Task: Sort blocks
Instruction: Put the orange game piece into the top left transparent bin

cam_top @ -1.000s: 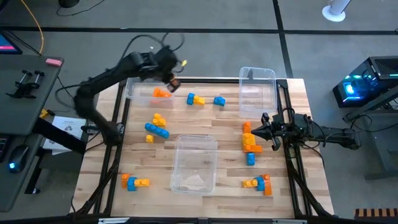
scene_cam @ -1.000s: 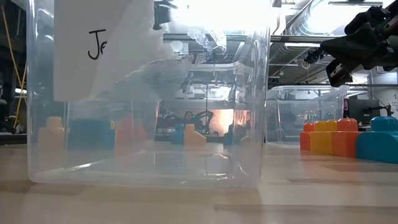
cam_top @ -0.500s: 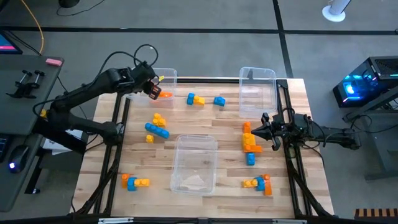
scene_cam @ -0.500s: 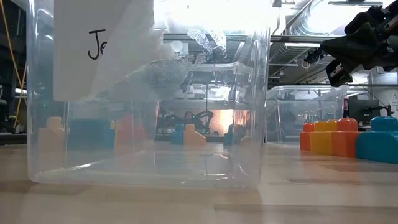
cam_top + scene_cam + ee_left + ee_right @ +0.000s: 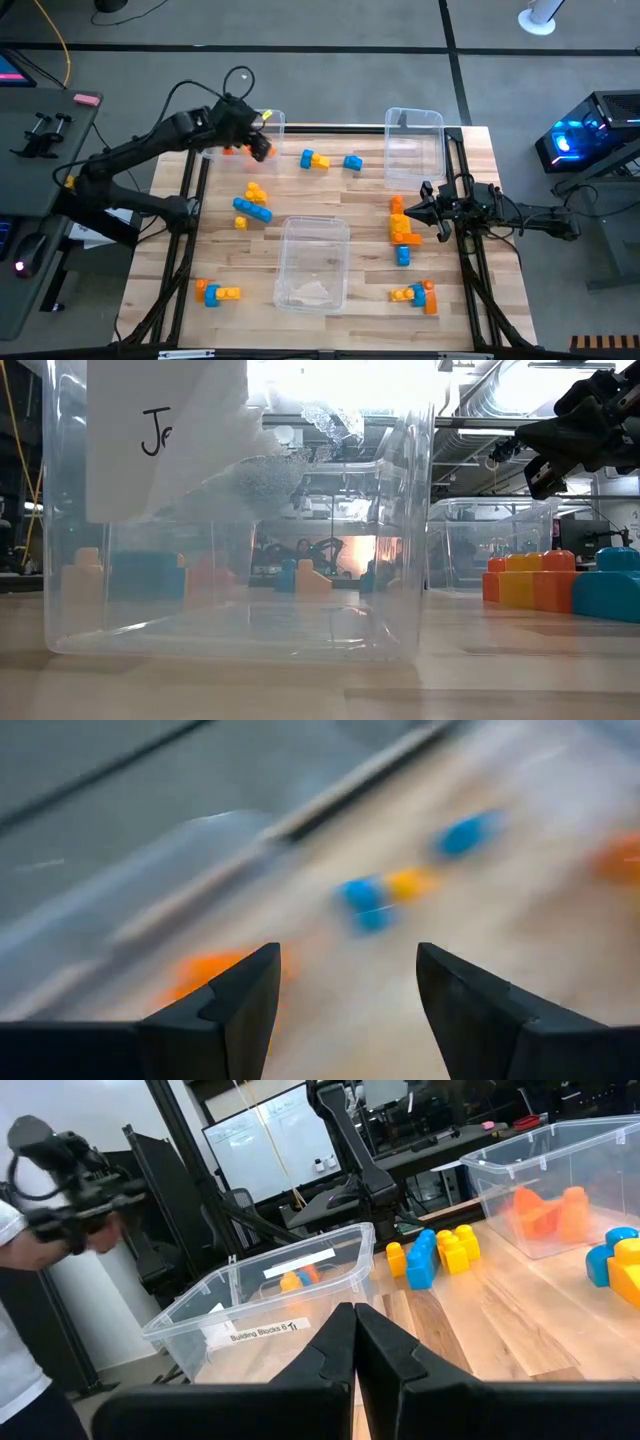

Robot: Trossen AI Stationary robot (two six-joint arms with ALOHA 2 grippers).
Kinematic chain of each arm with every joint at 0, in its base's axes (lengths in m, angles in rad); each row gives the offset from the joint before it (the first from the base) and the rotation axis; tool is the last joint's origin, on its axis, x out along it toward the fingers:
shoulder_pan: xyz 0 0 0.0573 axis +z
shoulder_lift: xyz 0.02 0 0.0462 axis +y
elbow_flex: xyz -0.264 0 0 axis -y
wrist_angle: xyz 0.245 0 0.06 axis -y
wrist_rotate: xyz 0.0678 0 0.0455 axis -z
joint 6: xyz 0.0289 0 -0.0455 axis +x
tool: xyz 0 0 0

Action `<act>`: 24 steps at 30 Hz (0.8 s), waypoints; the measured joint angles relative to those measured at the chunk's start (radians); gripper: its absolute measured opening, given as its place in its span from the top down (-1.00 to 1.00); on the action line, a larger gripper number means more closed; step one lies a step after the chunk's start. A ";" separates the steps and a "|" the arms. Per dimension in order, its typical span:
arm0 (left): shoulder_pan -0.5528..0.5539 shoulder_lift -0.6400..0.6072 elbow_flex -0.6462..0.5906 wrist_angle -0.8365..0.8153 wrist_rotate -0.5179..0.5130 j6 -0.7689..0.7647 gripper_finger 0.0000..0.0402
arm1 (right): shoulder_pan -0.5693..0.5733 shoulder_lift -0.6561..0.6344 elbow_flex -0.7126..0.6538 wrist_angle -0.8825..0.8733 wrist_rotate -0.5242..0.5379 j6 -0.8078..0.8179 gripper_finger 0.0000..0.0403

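My left gripper (image 5: 259,150) hovers open over the clear bin (image 5: 268,122) at the table's far left, with nothing between its fingers (image 5: 240,1010). An orange block (image 5: 200,970) lies in that bin just beyond the fingertips. Loose blocks lie on the wood: a blue-yellow pair (image 5: 313,160), a blue one (image 5: 352,162), and a yellow-blue cluster (image 5: 252,200). An orange-yellow-blue cluster (image 5: 403,230) lies beside my right gripper (image 5: 418,212), which waits shut at the table's right side.
A second clear bin (image 5: 413,145) stands at the far right. A third, labelled bin (image 5: 312,262) stands near the front centre. More block clusters lie at the near left (image 5: 217,293) and near right (image 5: 418,294). A black frame rail (image 5: 192,190) runs along the left side.
My left gripper has drawn back from the far-left bin's far right corner toward the table's left and near side. It has sunk lower over the bin and tipped more steeply down. The blocks on the table have stayed put.
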 joint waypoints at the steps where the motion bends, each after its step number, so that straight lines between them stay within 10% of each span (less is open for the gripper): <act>1: -0.021 -0.010 -0.029 0.074 0.070 -0.017 -0.09 | 0.000 0.000 0.000 0.000 0.000 0.000 1.00; 8: -0.294 -0.101 -0.285 0.623 0.297 -0.164 -0.09 | 0.000 0.000 0.000 0.000 0.000 0.000 1.00; 15: -0.501 -0.128 -0.434 1.334 0.189 -0.365 -0.09 | 0.000 0.001 0.000 0.016 0.032 -0.040 1.00; 24: -0.508 -0.142 -0.434 1.653 -0.063 -0.288 -0.09 | -0.001 0.064 0.001 0.702 0.654 0.371 1.00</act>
